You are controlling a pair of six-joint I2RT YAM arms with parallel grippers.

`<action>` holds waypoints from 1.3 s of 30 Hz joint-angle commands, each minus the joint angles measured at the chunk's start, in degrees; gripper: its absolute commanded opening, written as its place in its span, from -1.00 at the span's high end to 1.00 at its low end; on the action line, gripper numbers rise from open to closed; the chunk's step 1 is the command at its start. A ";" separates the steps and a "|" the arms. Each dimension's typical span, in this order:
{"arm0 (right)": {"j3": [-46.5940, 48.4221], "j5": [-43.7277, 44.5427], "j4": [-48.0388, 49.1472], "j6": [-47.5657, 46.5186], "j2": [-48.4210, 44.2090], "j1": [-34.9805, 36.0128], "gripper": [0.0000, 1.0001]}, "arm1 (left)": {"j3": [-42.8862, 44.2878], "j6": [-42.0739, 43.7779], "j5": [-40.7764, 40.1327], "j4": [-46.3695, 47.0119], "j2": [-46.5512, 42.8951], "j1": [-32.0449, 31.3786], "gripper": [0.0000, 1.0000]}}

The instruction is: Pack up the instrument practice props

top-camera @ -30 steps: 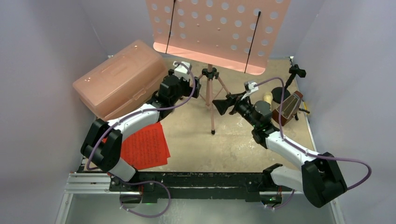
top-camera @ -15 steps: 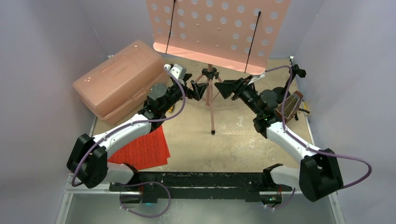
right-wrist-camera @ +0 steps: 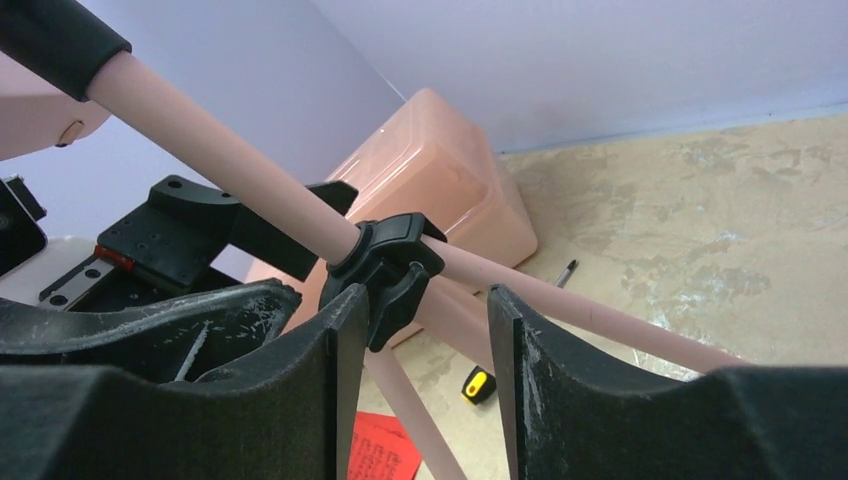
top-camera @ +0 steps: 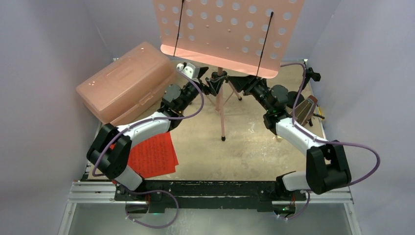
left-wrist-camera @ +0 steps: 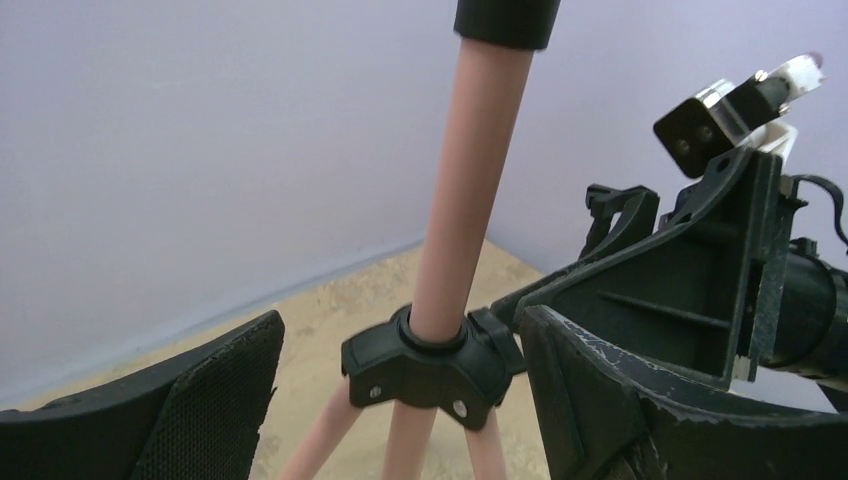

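Two sets of open jaws flank my upright music stand (top-camera: 221, 112): left gripper (left-wrist-camera: 400, 340) at 9 o'clock, right gripper (right-wrist-camera: 422, 300) at 3 o'clock.

The top camera sits above and behind the arm bases and looks down over the whole table (top-camera: 244, 147) to its far edge. The left wrist camera is very near the black hub (left-wrist-camera: 425, 365) of the pink music stand (left-wrist-camera: 470, 200). It looks through the left end effector (left-wrist-camera: 400, 400) toward the far right corner. The right wrist camera, equally near, looks through the right end effector (right-wrist-camera: 415, 340) toward the left edge. All three views share this hub.
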 commanded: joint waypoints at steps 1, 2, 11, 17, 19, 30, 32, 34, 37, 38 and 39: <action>3.69 -2.84 5.86 1.90 1.16 -0.35 0.00 | 4.30 1.97 1.49 8.95 1.74 -0.08 -0.72; 4.04 -3.40 6.01 2.01 1.82 -0.31 0.01 | 4.95 2.30 1.53 8.89 2.17 -0.15 -0.70; 5.29 -9.17 7.64 1.70 5.52 -0.26 0.26 | 8.16 4.16 3.08 7.14 4.41 -0.12 -0.11; 3.94 -13.32 11.33 -1.11 6.93 -0.26 0.53 | 8.69 4.37 3.85 5.99 4.04 -0.12 0.43; 3.92 -14.79 11.97 -3.54 7.18 -0.34 0.65 | 9.13 4.31 4.40 5.70 3.68 -0.14 0.58; -0.79 -11.71 19.54 -30.15 5.51 -0.33 1.00 | 18.30 0.95 4.92 -5.99 5.05 -0.08 0.98; -5.21 -9.65 28.42 -36.79 4.82 -0.33 1.00 | 19.59 0.40 4.87 -7.64 5.27 -0.13 1.00; -8.62 -8.86 36.95 -42.56 5.15 -0.36 1.00 | 20.44 -0.21 4.83 -8.74 5.38 -0.08 1.00; -9.90 -12.36 42.99 -49.69 6.89 -0.37 1.00 | 21.48 -0.80 4.61 -9.88 5.30 -0.10 1.00; -9.73 -13.77 43.67 -52.30 7.35 -0.37 1.00 | 21.78 -0.91 4.71 -10.39 5.22 -0.12 1.00; -9.32 -14.31 43.95 -54.19 7.71 -0.38 1.00 | 22.07 -0.99 4.73 -10.88 5.14 -0.12 1.00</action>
